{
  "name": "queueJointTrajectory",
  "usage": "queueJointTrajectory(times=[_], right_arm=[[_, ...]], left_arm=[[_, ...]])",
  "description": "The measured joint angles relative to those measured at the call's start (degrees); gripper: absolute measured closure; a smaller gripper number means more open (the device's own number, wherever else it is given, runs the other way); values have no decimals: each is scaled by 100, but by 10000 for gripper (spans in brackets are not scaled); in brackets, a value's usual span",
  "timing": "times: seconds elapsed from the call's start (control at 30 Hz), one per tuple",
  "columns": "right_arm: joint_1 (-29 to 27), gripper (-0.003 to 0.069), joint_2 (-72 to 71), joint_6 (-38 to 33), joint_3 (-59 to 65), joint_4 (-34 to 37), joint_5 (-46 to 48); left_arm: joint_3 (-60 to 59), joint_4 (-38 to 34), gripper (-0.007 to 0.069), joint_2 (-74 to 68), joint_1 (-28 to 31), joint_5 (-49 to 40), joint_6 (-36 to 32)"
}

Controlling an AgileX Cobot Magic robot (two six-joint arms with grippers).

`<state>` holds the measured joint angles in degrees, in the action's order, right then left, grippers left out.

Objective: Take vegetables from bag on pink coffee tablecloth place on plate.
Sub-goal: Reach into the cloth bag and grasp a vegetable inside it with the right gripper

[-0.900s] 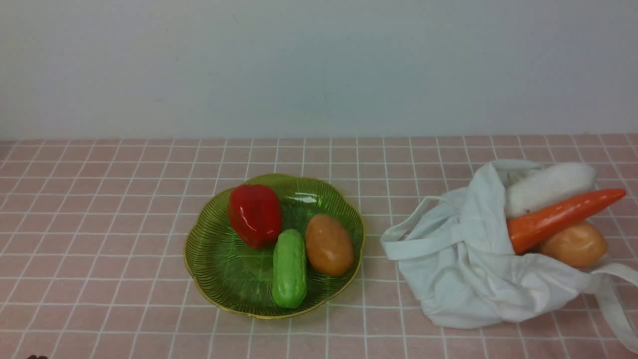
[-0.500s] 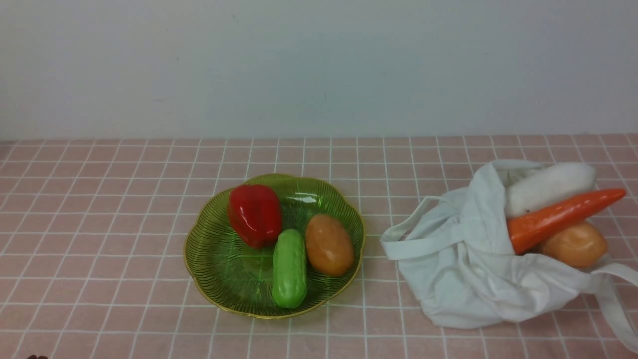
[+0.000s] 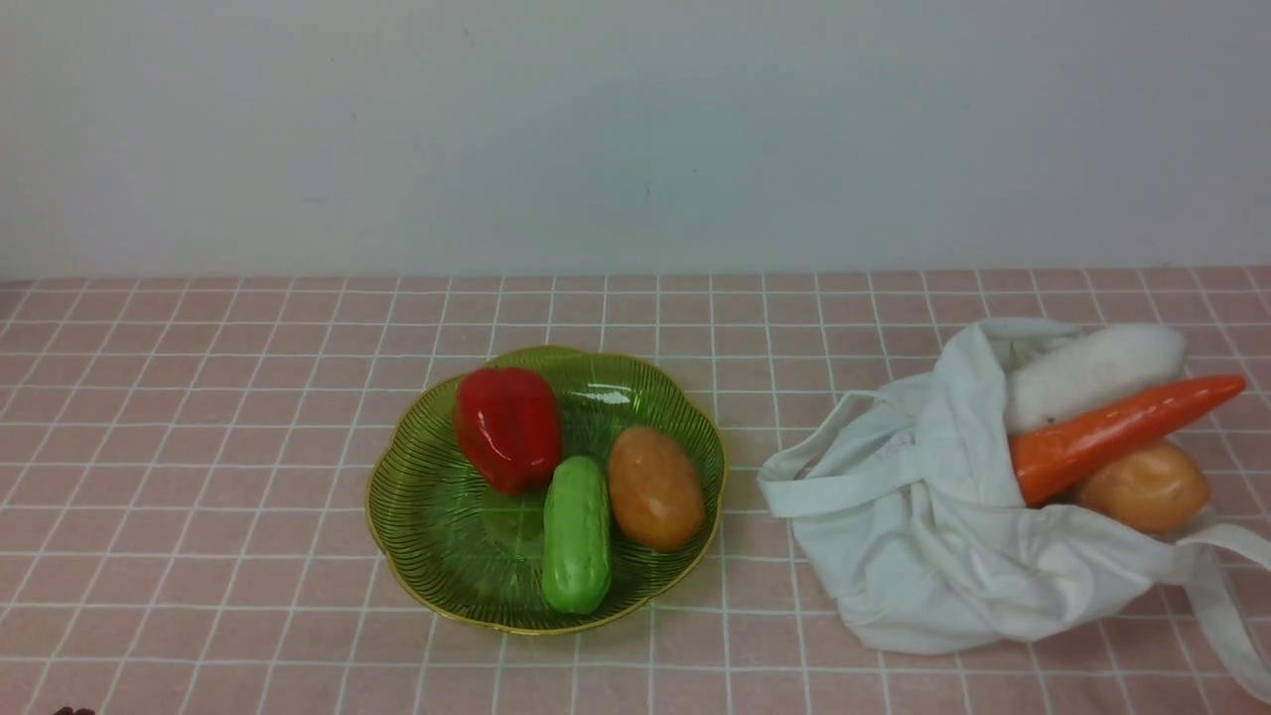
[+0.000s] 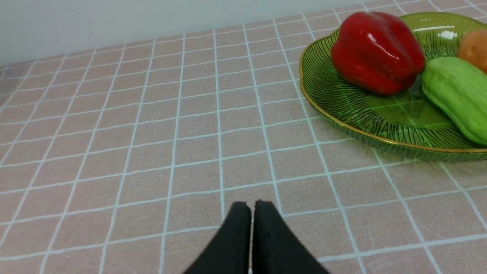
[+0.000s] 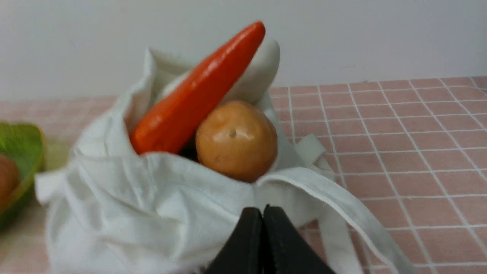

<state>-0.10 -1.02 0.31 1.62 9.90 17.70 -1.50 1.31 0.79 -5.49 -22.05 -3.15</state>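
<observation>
The white bag [image 3: 923,526] lies at the right on the pink coffee tablecloth [image 3: 199,397]. Out of its mouth stick an orange carrot [image 3: 1112,435], a white radish [image 3: 1092,372] and a tan potato [image 3: 1147,487]. The green plate [image 3: 417,516] at the centre holds a red pepper [image 3: 508,427], a green cucumber [image 3: 576,536] and a second potato [image 3: 655,487]. My right gripper [image 5: 262,213] is shut and empty, just short of the bag [image 5: 133,205] below the potato [image 5: 236,139] and carrot [image 5: 198,91]. My left gripper [image 4: 252,207] is shut over bare cloth, apart from the plate [image 4: 342,118].
A pale wall runs along the back of the table. One of the bag's strap handles [image 3: 1216,596] trails toward the front right edge. No arm shows in the front view.
</observation>
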Motion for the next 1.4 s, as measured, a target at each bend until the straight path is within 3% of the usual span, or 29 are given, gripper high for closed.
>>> queueJointTrajectory(times=[0.23,0.57,0.77,0.9,1.03,1.17,1.33,1.4], right_arm=[[10,669,0,836,0,2460,-1658],[10,669,0,1307,-61,3371,-2787],[10,669,718,1000,-1830,2181,-1336],[10,669,2366,663,-3264,1182,284],[10,665,3790,633,-4182,688,1455],[10,643,4697,682,-4796,379,2008],[10,550,5563,710,-5149,186,2174],[10,466,5903,658,-5169,109,2179]], left_arm=[[0,0,629,0,0,0,0],[0,0,629,0,0,0,0],[0,0,629,0,0,0,0],[0,0,629,0,0,0,0],[0,0,629,0,0,0,0],[0,0,629,0,0,0,0],[0,0,629,0,0,0,0],[0,-5,629,0,0,0,0]])
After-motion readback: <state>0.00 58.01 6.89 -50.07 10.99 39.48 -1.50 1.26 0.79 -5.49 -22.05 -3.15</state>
